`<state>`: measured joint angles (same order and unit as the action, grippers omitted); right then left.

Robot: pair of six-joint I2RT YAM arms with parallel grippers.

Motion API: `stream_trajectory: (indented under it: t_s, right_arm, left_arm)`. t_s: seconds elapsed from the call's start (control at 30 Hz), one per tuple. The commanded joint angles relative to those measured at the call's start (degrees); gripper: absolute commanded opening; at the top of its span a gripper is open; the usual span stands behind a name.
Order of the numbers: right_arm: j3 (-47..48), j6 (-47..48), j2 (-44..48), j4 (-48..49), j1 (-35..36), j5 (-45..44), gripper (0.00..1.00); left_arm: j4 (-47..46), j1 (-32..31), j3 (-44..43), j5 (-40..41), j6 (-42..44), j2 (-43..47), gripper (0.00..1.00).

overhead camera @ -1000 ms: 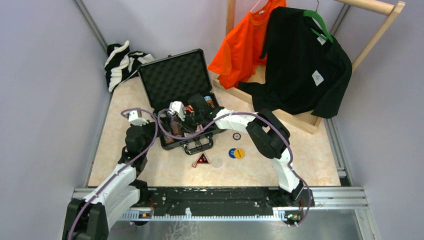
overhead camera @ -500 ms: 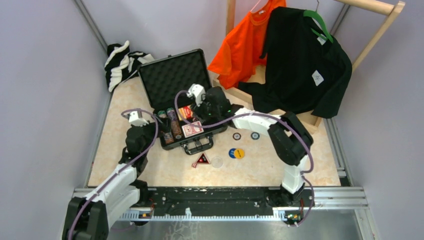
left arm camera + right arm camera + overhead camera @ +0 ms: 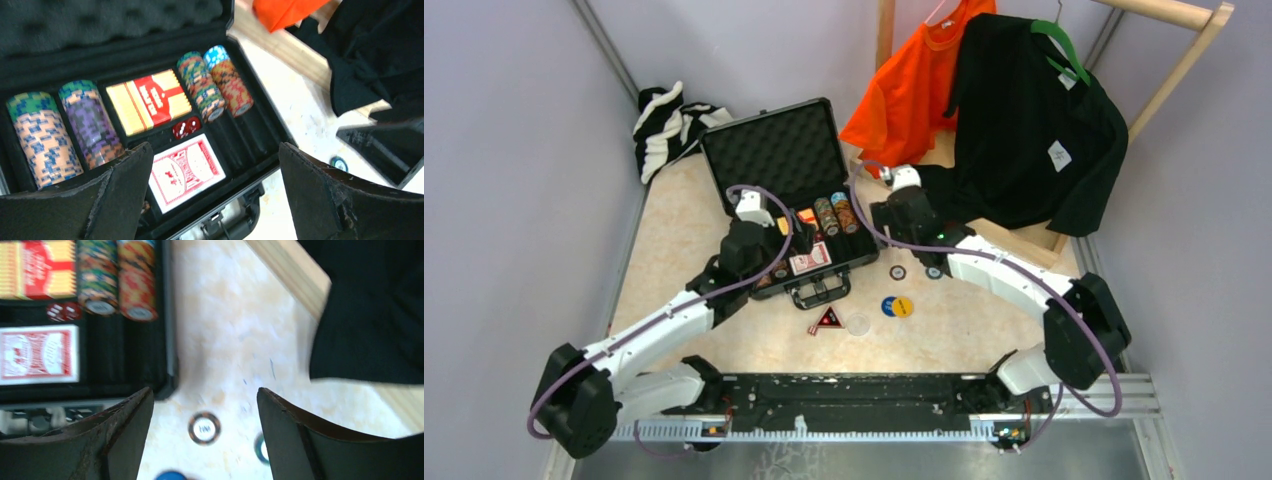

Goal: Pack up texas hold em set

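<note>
The black briefcase [image 3: 771,150] lies open, its foam lid up. Rows of multicoloured poker chips [image 3: 207,82] fill its slots, with a red card deck [image 3: 186,170] and red dice [image 3: 186,127] between them. My left gripper [image 3: 802,232] hovers open over the case's middle, holding nothing. My right gripper [image 3: 886,215] hangs open just right of the case. Below it on the table lie a brown-rimmed chip [image 3: 204,428] and a teal-rimmed chip [image 3: 260,447]. A blue disc [image 3: 890,306], a yellow disc [image 3: 905,306], a clear disc [image 3: 858,323] and the black-red triangle [image 3: 829,319] lie in front of the case.
A wooden rack [image 3: 984,225] at the back right carries an orange shirt [image 3: 914,90] and a black shirt [image 3: 1034,130] that drapes onto the table. A striped cloth [image 3: 666,125] lies bunched at the back left corner.
My right gripper has pulled out of the case toward the right and opened. My left arm has swung from the case's left side to above its middle.
</note>
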<state>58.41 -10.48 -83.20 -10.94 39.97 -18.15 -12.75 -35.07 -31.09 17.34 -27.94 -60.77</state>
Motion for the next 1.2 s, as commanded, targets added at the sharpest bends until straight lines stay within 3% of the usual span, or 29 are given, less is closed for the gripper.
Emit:
stream_trajectory:
  t_s: [0.0, 0.17, 0.43, 0.57, 0.97, 1.17]
  right_arm:
    - [-4.13, -9.44, 4.17, -8.49, -1.55, -3.9, 0.74]
    - [-6.04, -11.17, 2.13, -9.64, -2.17, 1.87, 0.73]
    - [-6.25, -12.99, -4.53, -6.26, -2.55, 11.43, 0.61]
    - [-5.96, -12.56, -7.64, -5.61, -2.56, 11.72, 0.63]
    - [-4.9, -11.23, -10.8, -6.02, -3.07, 10.31, 0.64]
    - [-5.66, -11.06, -10.6, -5.91, -3.11, 10.14, 0.5]
  left_arm:
    - [7.68, -2.21, -5.48, 8.87, 4.65, 1.18, 1.0]
    - [1.21, -2.11, -1.13, 9.47, 8.53, 2.38, 1.0]
    - [5.26, -1.12, -5.06, 3.83, 1.15, -3.98, 1.0]
    - [5.86, 1.21, -5.99, -2.37, -2.07, -6.3, 1.0]
    - [5.49, 2.02, -5.3, -1.91, -1.45, -6.2, 1.0]
    - [5.14, 2.11, -4.9, -2.49, -1.55, -6.28, 1.0]
